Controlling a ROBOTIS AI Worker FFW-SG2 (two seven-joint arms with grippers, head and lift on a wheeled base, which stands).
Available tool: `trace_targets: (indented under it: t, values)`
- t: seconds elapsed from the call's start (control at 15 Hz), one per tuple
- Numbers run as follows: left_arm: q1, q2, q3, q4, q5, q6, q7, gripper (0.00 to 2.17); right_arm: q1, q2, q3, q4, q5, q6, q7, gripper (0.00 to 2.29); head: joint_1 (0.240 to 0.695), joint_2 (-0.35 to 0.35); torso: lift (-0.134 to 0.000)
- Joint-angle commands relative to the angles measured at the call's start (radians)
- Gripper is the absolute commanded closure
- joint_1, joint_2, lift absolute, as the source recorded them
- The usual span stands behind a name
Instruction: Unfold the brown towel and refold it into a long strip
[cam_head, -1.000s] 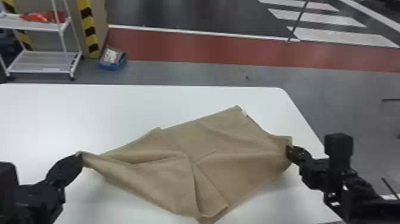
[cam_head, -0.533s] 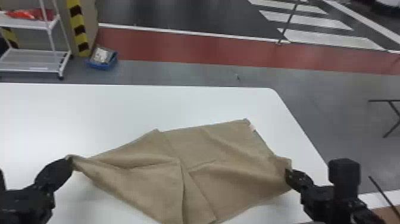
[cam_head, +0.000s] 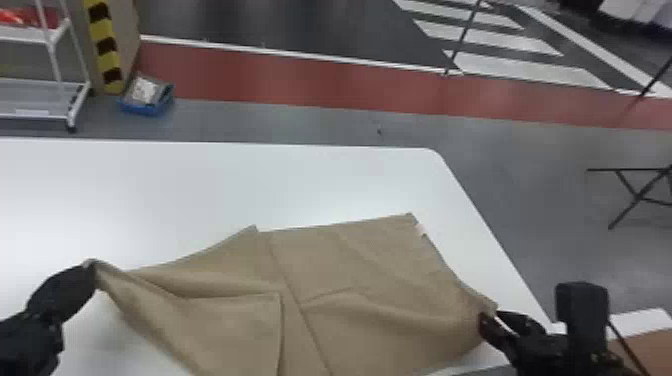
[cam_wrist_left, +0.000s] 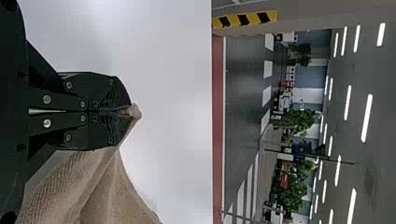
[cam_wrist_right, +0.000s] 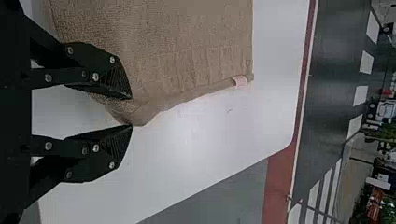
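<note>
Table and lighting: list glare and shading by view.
Head view: whitish sheen on the table, faint shading beneath the lifted left end of the towel; left wrist view: ceiling lights glow white; right wrist view: soft pale glare on the table.

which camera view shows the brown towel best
The head view: it takes in most of the brown towel, lying across the white table. The left wrist view shows a pinched bit in the left gripper; the right wrist view shows an edge with a pale tag, near the right gripper.

the left claw (cam_head: 91, 274) is pinched closed, the right claw (cam_head: 491, 317) parted.
</note>
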Motion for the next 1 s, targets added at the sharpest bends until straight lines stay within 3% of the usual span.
trace_targets:
  t: [0.0, 0.07, 0.2, 0.33, 0.67, 0.93]
  values:
    - [-0.029, -0.007, -0.011, 0.022, -0.012, 0.000, 0.000, 1.24, -0.021, -0.002, -0.021, 0.000, -0.017, 0.008, -0.003, 0.01, 0.695, -0.309, -0.123]
    - [-0.042, -0.009, -0.011, 0.036, -0.012, 0.000, -0.002, 0.99, -0.026, -0.001, -0.024, 0.000, -0.017, 0.017, -0.008, 0.01, 0.695, -0.313, -0.123]
    - [-0.082, -0.012, -0.012, 0.088, -0.077, 0.000, 0.005, 0.45, -0.031, -0.001, -0.024, 0.005, -0.017, 0.017, -0.015, 0.03, 0.695, -0.318, -0.123]
    - [-0.105, -0.012, 0.001, 0.133, -0.104, 0.000, 0.011, 0.17, -0.041, -0.001, -0.029, 0.005, -0.019, 0.030, -0.015, 0.04, 0.695, -0.302, -0.123]
    - [-0.095, -0.013, 0.081, 0.127, -0.095, -0.012, 0.090, 0.14, -0.086, -0.001, -0.026, 0.012, -0.017, 0.057, -0.014, 0.04, 0.695, -0.225, -0.123]
    - [-0.064, -0.016, 0.080, 0.016, -0.029, -0.012, 0.138, 0.27, -0.097, 0.005, -0.001, 0.028, 0.003, 0.054, -0.015, 0.07, 0.695, -0.181, -0.123]
